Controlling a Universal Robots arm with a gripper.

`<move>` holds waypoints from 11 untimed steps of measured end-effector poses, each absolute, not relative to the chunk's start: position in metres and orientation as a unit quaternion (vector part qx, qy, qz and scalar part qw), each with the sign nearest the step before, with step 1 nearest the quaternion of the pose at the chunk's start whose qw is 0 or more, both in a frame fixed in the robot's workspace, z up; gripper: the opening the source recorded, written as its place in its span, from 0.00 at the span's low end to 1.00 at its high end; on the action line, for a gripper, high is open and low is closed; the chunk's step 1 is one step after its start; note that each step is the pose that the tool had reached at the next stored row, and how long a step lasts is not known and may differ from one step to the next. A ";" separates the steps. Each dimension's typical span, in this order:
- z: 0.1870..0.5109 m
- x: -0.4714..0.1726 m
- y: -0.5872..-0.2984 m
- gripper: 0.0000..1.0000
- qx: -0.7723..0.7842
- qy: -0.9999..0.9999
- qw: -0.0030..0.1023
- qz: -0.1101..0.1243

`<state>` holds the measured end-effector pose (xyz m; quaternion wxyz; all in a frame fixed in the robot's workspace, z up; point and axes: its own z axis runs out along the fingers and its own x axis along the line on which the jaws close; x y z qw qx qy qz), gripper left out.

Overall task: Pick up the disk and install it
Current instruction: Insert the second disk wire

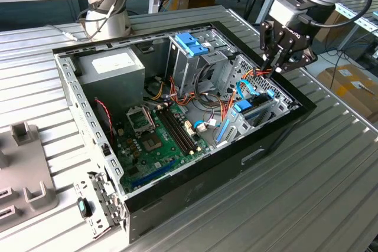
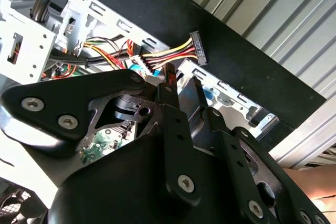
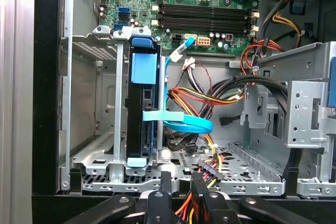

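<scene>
1. Nearest in the exterior view, an open computer case (image 1: 195,190) lies on a ribbed metal table (image 1: 331,193), with a grey plastic fixture (image 1: 26,172) at the exterior view's left.
2. Inside the case, the green circuit board (image 1: 156,140) lies flat across the floor.
3. Toward the exterior view's right, the disk (image 1: 251,110) stands on edge in a metal bay beside the case wall. In the first wrist view the disk (image 3: 143,114) sits upright in that bay, with blue rails and a light-blue flat cable (image 3: 184,124) looping off beside it.
4. The gripper (image 1: 273,70) hangs just above that corner of the case, apart from the disk. In both wrist views the gripper (image 3: 181,182) (image 2: 170,74) is right by a bundle of red, yellow and black wires ending in a black plug (image 3: 210,171). It is partly open.
5. Farther back stand a metal cage with a blue latch (image 1: 192,42) and the grey power box (image 1: 112,66).
6. Behind the case is the arm's base (image 1: 106,4).
</scene>
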<state>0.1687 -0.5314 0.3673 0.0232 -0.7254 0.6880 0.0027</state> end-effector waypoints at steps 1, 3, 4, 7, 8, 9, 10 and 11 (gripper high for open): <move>0.367 0.169 -0.531 0.29 -0.725 0.688 0.023 0.003; 0.367 0.169 -0.531 0.29 -0.725 0.688 0.023 0.003; 0.367 0.169 -0.531 0.29 -0.725 0.688 0.023 0.003; 0.367 0.170 -0.531 0.29 -0.725 0.688 0.023 0.003; 0.367 0.170 -0.531 0.29 -0.725 0.688 0.023 0.003; 0.367 0.171 -0.531 0.29 -0.725 0.688 0.023 0.003; 0.367 0.171 -0.531 0.29 -0.725 0.688 0.023 0.003; 0.367 0.172 -0.531 0.29 -0.725 0.688 0.023 0.003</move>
